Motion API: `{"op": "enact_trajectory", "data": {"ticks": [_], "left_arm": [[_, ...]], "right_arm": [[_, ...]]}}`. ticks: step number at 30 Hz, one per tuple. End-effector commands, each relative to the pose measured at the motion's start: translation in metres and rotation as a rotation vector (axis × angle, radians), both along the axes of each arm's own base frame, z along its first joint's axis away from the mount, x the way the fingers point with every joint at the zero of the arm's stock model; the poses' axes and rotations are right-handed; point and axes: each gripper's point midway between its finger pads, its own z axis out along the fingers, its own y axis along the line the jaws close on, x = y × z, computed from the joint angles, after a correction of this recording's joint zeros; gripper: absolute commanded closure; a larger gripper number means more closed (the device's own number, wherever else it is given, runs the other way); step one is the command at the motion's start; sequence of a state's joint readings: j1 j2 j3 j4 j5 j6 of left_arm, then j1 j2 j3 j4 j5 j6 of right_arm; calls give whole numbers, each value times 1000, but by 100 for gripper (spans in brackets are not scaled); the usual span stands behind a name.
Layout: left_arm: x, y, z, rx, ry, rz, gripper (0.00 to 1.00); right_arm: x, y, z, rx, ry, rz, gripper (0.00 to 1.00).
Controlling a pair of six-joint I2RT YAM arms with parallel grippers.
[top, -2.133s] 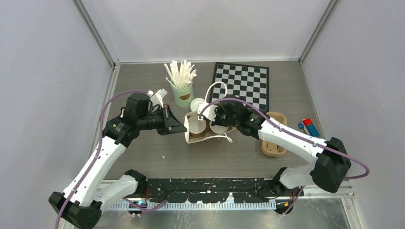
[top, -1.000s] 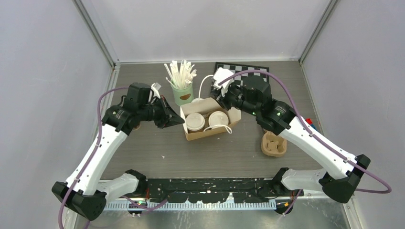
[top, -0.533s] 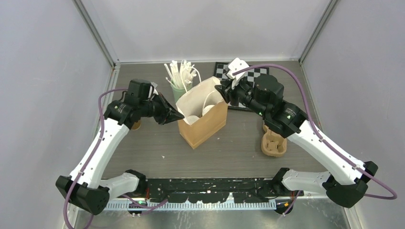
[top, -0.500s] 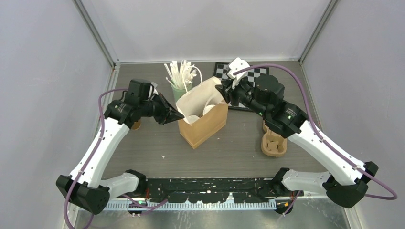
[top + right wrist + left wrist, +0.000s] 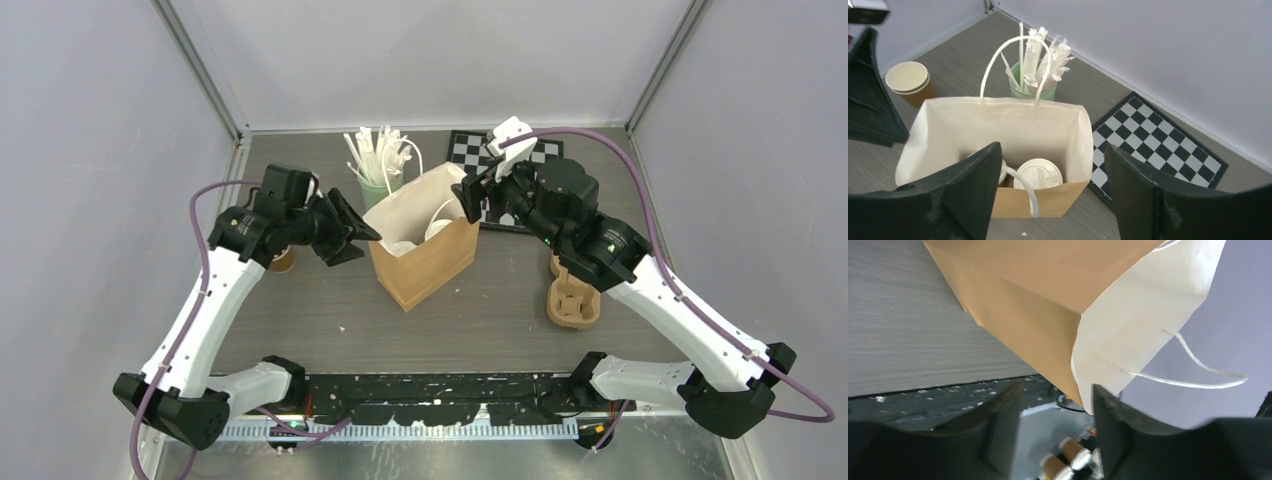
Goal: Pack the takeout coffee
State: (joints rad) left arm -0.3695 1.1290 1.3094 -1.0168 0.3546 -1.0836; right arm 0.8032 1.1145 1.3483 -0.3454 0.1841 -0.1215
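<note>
Showing two white-lidded paper cups [image 5: 1038, 175] down inside an upright brown paper bag with white lining [image 5: 430, 268], one lid half hidden, bag standing mid-way across the grey wood-grain tabletop [image 5: 500, 320]. Holds left fingers [image 5: 1003, 425] spread just beside the bag's left edge, gripping nothing. Hovers right fingers [image 5: 1143, 195] spread wide above the bag's open mouth, empty. Sets mint-green can of white sticks [image 5: 378, 195] just behind the bag.

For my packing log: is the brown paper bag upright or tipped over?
Upright. The paper bag stands on its base, mouth open upward; a lidded cup sits inside.
</note>
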Motion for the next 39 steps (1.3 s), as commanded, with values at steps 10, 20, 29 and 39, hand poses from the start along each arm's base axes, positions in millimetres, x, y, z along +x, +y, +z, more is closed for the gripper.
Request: {"op": "enact_trajectory", "data": {"ticks": [10, 20, 29, 39], "left_arm": [[85, 95, 49, 553, -368, 86, 0], [224, 91, 21, 547, -467, 217, 32], [267, 92, -14, 397, -483, 309, 51], [266, 73, -29, 312, -457, 252, 53]], "right_arm": [[-34, -39, 8, 281, 280, -176, 11], [-68, -78, 3, 316, 367, -248, 11], [-80, -98, 2, 312, 359, -274, 11], [-75, -89, -7, 265, 373, -259, 11]]}}
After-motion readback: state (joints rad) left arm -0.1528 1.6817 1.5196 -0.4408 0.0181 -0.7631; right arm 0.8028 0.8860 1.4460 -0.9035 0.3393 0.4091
